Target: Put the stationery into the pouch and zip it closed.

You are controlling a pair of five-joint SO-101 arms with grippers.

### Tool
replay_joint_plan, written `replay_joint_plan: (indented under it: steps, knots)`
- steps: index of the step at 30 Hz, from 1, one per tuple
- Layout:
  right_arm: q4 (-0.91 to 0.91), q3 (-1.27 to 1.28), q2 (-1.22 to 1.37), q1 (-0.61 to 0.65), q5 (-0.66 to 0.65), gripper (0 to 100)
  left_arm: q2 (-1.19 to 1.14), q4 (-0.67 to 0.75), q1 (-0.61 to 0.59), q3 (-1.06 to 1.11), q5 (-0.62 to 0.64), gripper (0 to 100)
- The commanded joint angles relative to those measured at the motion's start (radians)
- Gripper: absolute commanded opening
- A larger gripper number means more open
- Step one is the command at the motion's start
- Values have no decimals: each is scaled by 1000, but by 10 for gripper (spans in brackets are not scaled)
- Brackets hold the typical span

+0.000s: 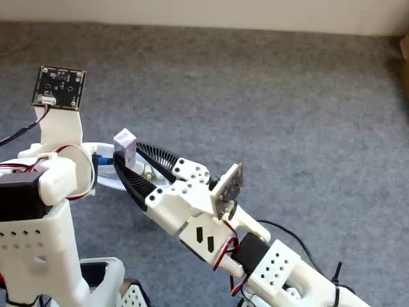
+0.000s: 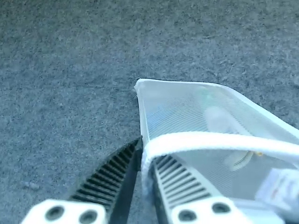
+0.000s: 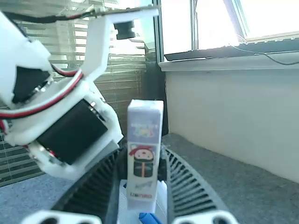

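A white mesh pouch is held up above the grey carpet, with pale items showing through the mesh. My left gripper is shut on its thick white rim, one black finger on each side. In the high view a strip of the pouch peeks out beside the left arm, with something blue at its mouth. My right gripper comes from the lower right and is shut on a small lavender-white eraser box. The eraser box stands upright between the black fingers, right next to the left arm.
The left arm's white body and its camera board stand close to the right gripper. Grey carpet stretches open toward the back and right. A wall and window ledge show behind.
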State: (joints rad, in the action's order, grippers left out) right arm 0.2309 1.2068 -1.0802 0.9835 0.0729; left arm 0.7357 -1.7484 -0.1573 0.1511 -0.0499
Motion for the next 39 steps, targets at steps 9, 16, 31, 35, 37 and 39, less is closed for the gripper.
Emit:
replay_joint_plan:
  steps: [9, 16, 31, 35, 37, 39]
  knots:
    - [25, -18, -2, 10, 11, 152, -12, -3, 22, 4, 11, 7]
    - [24, -19, -5, 13, 6, 152, -12, -3, 22, 4, 11, 7]
    - [-495, -133, -213, 5, 5, 3, -12, -3, 22, 4, 11, 7]
    - [-776, -191, -372, 5, -31, 3, -12, -3, 22, 4, 11, 7]
    - [-869, -199, -435, 5, -78, 3, -12, -3, 22, 4, 11, 7]
    - [-937, -197, -486, 5, -98, 3, -12, -3, 22, 4, 11, 7]
